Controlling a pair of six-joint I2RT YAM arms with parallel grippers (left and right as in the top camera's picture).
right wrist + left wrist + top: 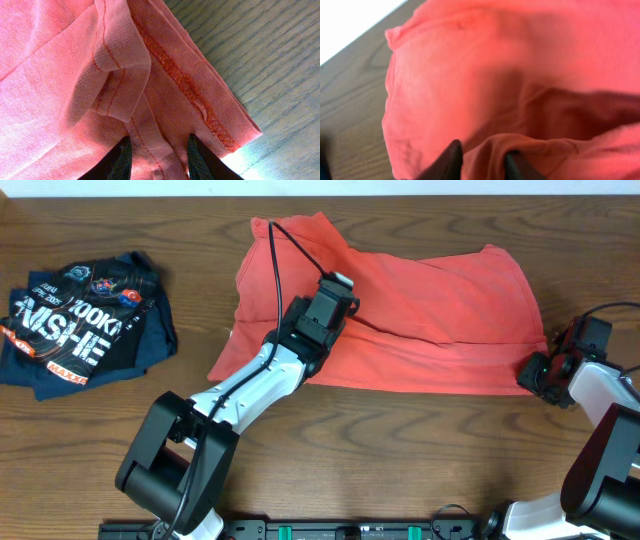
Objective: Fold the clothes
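Tallied on the wooden table point(400, 460): two garments, two grippers, two cables.

One coral-red T-shirt point(430, 310), plain side up, spread from the middle toward the right. Crumpled, with one long ridge across it and a corner pushed up toward the far edge.

One dark garment point(85, 325) with white and orange lettering, bunched at the far left, well apart from the T-shirt.

Left gripper point(338, 290) raised over the T-shirt's left half. Two dark fingers point(452, 162) apart, with a raised fold of red cloth between them. Pinched or merely straddled: cannot tell.

Right gripper point(535, 372) at the T-shirt's near right corner. Two fingers point(122, 160) astride a stitched seam, with several hemmed layers stacked just beside. Clamped or loose: cannot tell.

One black cable point(273, 270) looped over the cloth behind the left gripper, another on the right arm.
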